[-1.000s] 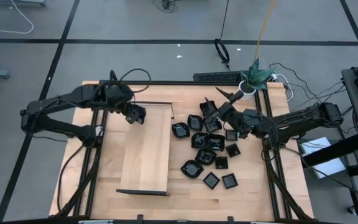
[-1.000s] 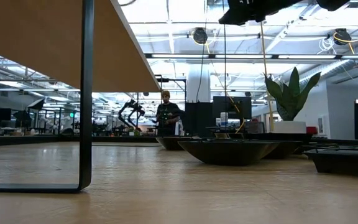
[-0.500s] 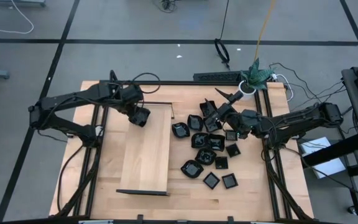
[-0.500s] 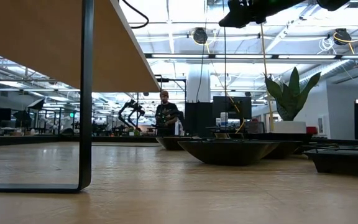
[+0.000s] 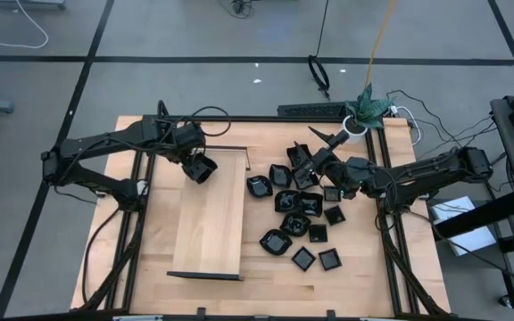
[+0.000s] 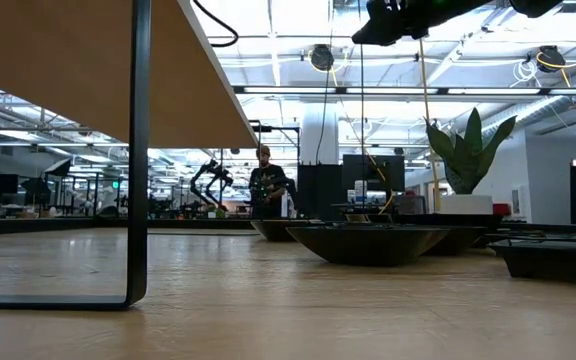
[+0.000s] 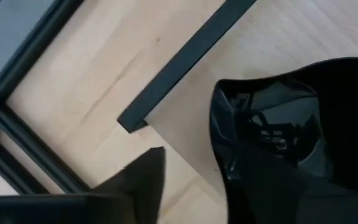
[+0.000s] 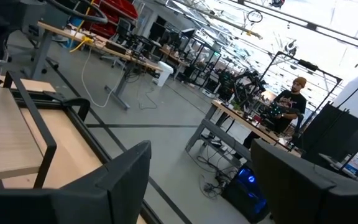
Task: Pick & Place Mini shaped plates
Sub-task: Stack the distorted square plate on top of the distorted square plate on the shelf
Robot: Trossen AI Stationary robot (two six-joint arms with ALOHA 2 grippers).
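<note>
1. Left gripper over the far left corner of the pale wooden board, with a glossy black plate between its fingers; hard to say from these views whether clamped or let go, the plate lying on the board just inside its dark edge rail.
2. Board raised on black legs on the table, left of the plates.
3. Loose cluster of small black plates right of the board, some touching, square ones nearest the front.
4. Right gripper raised over the cluster's far edge, fingers spread wide, holding nothing.
5. Potted plant at the far right corner.
</note>
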